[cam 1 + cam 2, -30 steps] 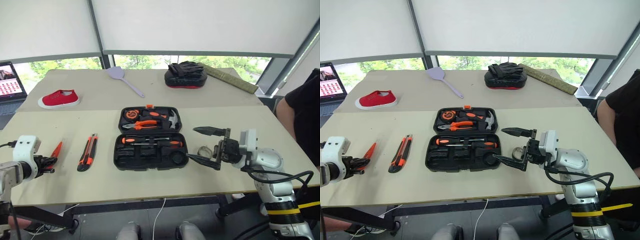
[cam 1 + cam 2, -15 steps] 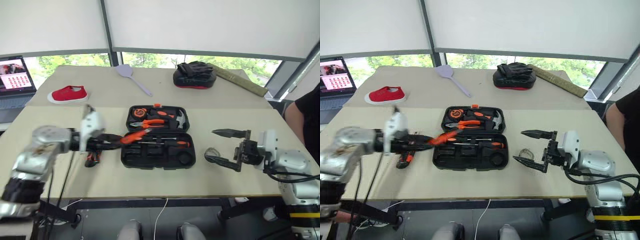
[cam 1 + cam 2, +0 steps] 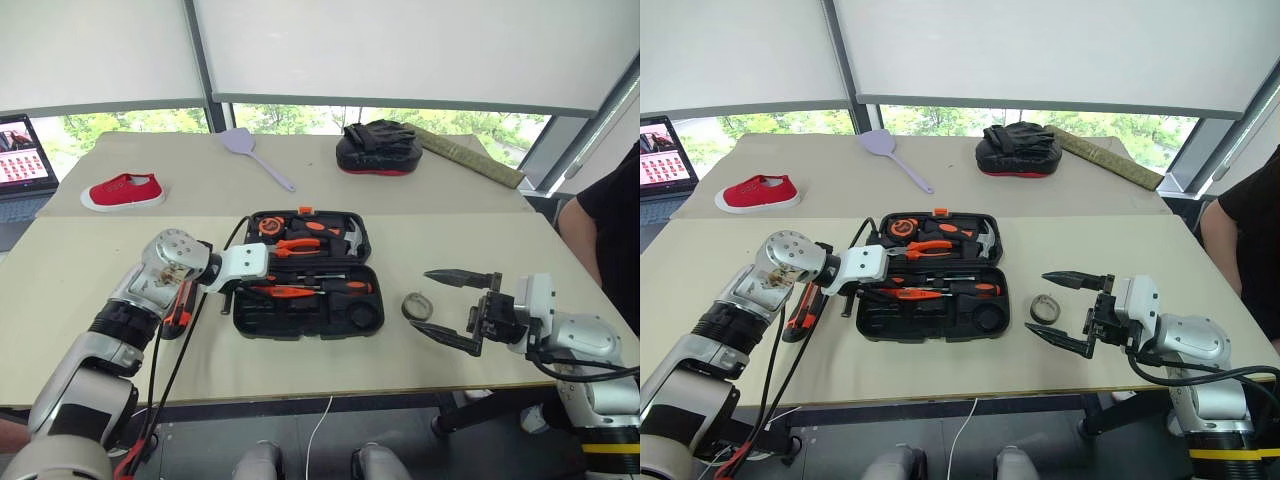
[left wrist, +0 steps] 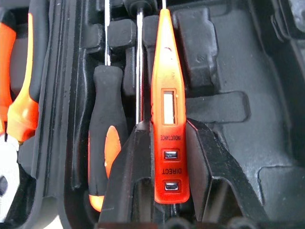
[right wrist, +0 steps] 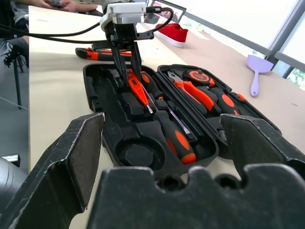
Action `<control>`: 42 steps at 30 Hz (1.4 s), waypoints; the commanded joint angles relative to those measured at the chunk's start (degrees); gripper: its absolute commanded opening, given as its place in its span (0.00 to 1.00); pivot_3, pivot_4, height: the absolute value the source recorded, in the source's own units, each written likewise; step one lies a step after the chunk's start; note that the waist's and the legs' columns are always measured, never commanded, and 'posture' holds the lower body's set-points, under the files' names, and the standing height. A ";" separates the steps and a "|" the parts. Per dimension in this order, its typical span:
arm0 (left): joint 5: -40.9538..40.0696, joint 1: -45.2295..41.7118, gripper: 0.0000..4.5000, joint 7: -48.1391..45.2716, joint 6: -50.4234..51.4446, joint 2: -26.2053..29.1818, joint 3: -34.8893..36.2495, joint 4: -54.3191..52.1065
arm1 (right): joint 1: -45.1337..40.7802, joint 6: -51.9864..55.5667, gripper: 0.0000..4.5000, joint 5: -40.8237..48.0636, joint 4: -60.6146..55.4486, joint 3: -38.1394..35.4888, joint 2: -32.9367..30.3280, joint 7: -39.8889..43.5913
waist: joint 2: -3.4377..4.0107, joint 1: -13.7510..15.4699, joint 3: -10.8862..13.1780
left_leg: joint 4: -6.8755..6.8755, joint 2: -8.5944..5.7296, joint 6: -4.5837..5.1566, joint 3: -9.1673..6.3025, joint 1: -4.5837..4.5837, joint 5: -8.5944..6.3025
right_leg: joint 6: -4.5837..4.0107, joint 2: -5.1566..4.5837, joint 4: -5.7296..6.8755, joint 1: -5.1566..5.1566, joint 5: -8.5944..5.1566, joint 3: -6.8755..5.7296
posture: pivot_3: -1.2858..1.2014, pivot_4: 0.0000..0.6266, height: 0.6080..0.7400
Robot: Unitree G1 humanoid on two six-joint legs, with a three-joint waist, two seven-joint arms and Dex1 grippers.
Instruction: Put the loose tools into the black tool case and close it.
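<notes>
Clamps small all-orange screwdriver (image 4: 166, 138) in left gripper (image 4: 164, 157) over black tool case (image 3: 300, 318); right gripper (image 3: 462, 308) wide, empty. Risks missing slot if tilted.

Black tool case (image 3: 310, 310); all-orange small screwdriver (image 4: 166, 119); orange-and-black utility knife (image 3: 800, 312); lilac spatula (image 3: 250, 152); red shoe (image 3: 122, 190), white sole; black mitt (image 3: 375, 148), red rim; beige bench (image 3: 80, 260).

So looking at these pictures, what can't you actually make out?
- Utility knife: head views, partly behind the left arm.
- Small orange screwdriver: left wrist view, tip cut off by the edge; unclear if it is seated in the black tool case.
- Tape roll: too small for detail.
- Laptop: cut by the edge.
</notes>
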 commanded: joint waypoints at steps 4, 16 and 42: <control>7.85 -0.87 0.11 -1.09 2.14 1.47 -3.84 2.53 | 0.12 0.23 1.00 0.77 -2.28 -1.63 -1.17 -0.35 | 0.01 -0.08 -0.01 | 0.00 0.01 0.01 -0.01 0.16 0.01 | -0.01 0.04 0.07 0.07 0.01 0.04 | 0.52 0.24 1.00; 10.74 -0.15 0.11 -2.27 8.80 4.52 -3.61 -2.05 | -0.77 0.38 1.00 0.76 -1.75 -1.37 -1.29 -0.25 | 0.13 -1.07 -0.09 | -0.01 0.08 0.01 -0.17 0.49 0.01 | 0.11 0.36 0.22 0.13 -0.09 0.32 | 0.52 0.24 1.00; 8.64 4.52 0.11 -3.45 14.81 5.11 -1.36 -15.95 | -0.58 0.26 1.00 0.50 -1.38 -1.21 -1.15 -0.01 | 0.14 -0.66 -0.09 | -0.04 0.54 -0.01 -0.07 0.42 -0.01 | -0.21 0.88 0.14 0.00 -0.06 0.53 | 0.52 0.24 1.00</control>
